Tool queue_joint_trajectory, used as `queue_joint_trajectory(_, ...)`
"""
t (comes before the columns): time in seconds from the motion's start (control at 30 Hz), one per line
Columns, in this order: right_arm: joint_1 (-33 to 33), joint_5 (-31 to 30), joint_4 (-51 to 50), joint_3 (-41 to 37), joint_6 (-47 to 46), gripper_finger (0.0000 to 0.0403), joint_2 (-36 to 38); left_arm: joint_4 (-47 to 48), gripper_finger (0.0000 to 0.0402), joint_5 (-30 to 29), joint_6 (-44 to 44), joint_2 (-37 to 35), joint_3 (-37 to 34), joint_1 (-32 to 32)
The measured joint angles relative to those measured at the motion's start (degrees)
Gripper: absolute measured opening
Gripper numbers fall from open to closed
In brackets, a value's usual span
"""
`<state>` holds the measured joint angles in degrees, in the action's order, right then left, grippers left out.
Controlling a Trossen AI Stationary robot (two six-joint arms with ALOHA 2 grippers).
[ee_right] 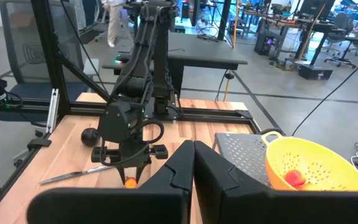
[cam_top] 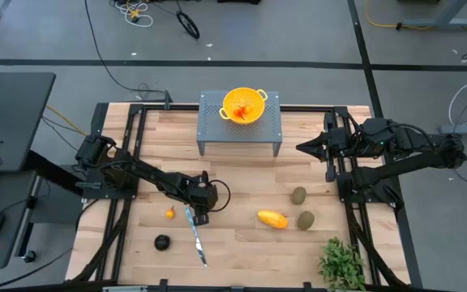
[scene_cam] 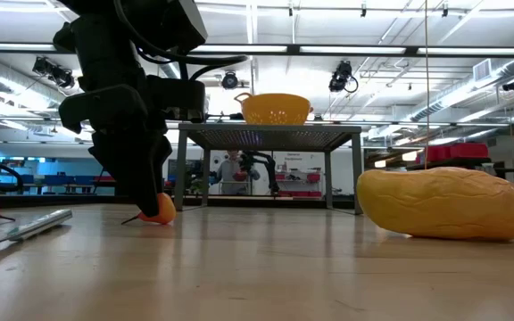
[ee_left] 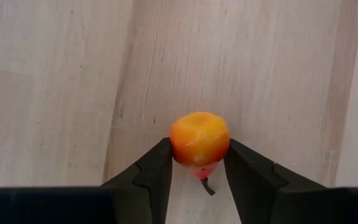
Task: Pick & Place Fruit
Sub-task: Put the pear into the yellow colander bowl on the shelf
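My left gripper (ee_left: 197, 167) stands low over the table's near-left part, shut on a small orange-red fruit (ee_left: 199, 139); in the high view the gripper (cam_top: 202, 216) hides that fruit. A second small orange fruit (cam_top: 170, 213) lies just left of it on the wood. A dark round fruit (cam_top: 162, 242), a yellow-orange oblong (cam_top: 272, 219) and two olive-green ovals (cam_top: 299, 195) (cam_top: 306, 220) also rest on the table. A yellow colander (cam_top: 244, 105) holding red-orange fruit sits on a grey stand (cam_top: 237, 138). My right gripper (ee_right: 193, 163) waits shut, raised at the right edge. My left gripper pinches the small orange-red fruit by its two opposite sides (ee_left: 174, 149) between the two fingers (ee_left: 157, 168). The fingers slant steeply down from above. The fruit's underside (scene_cam: 161, 219) is on the wood, and its dark stem end shows between the fingers.
A slim silver knife (cam_top: 195, 236) lies just near-side of the left gripper. A leafy green plant (cam_top: 343, 264) stands at the near right corner. Black frame rails (cam_top: 128, 162) run along the table's left and right sides.
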<state>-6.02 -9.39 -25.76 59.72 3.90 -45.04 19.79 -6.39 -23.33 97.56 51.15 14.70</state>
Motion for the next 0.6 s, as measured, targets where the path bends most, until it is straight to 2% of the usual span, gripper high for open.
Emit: queue_joint_trajectory(0.6, 0.0, 0.0, 0.2, 0.0, 0.0, 0.0018, 0.0, 1.7, 0.0143, 0.0, 0.2, -2.6, 0.0, 0.0)
